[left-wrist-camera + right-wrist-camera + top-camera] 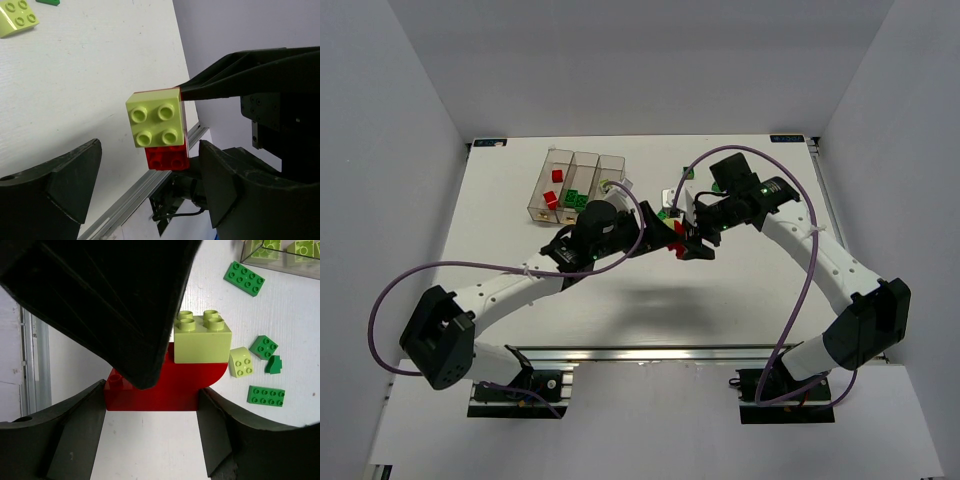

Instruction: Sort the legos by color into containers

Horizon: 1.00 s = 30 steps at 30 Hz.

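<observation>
the step in hand looks like pulling apart two legos that are stuck together, so each can go to its own colour. the right gripper point(151, 390) is clamped on the red brick point(165, 385): in the right wrist view that brick fills the gap from one finger to the other, touching both. the pale yellow-green brick point(202, 342) sits studded on top of it, above the fingertips and toward the right finger's side, clear of both.

the left gripper point(149, 150) has its fingers spread wide. in the left wrist view the stacked pair hangs between them, nearer the right-hand finger, with open space on each side and no contact that i can see. one finger of the right gripper reaches in from the side to the pair's upper corner.

the next move, as i judge it, calls for the left fingers to centre on the yellow-green brick alone, close on its side faces and peel it off while the right holds firm. the containers point(560, 152) lie well beyond the left fingers, with red, green and yellow-green bricks already in separate bins.
</observation>
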Available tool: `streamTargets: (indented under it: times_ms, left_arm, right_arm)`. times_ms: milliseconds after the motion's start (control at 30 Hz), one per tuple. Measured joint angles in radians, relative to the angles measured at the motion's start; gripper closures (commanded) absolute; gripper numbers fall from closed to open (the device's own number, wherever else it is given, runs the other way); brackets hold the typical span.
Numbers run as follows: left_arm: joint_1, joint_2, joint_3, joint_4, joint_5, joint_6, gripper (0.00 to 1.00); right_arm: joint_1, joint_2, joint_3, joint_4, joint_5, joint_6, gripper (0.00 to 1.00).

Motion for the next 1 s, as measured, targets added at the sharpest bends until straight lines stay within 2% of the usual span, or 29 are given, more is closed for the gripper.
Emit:
streamTargets:
  times_ms: [300, 533, 733, 867, 967, 1000]
  left_arm:
    - [-0.004, 0.023, 0.000, 0.044, 0.021, -0.019, 0.25]
    - [-0.005, 0.026, 0.000, 0.070, 0.032, -0.033, 0.37]
    - [-0.005, 0.049, 0.000, 0.083, 0.050, -0.040, 0.41]
    - [-0.005, 0.056, 0.002, 0.095, 0.061, -0.050, 0.51]
    - [-0.003, 0.058, 0.004, 0.105, 0.059, -0.074, 0.71]
    - [-0.003, 0.060, 0.005, 0.107, 0.058, -0.076, 0.82]
  right_arm:
    - [0.002, -0.002, -0.005, 0.001, -0.007, 0.009, 0.99]
    - [0.002, -0.002, -0.006, 0.002, -0.009, 0.013, 0.99]
    - [0.002, -0.002, -0.006, 0.003, -0.010, 0.013, 0.99]
    - [0.002, -0.002, -0.008, 0.005, -0.008, 0.014, 0.99]
    - [0.002, -0.003, -0.010, 0.014, 0.000, 0.015, 0.99]
    - [0.002, -0.003, -0.010, 0.017, 0.003, 0.016, 0.99]
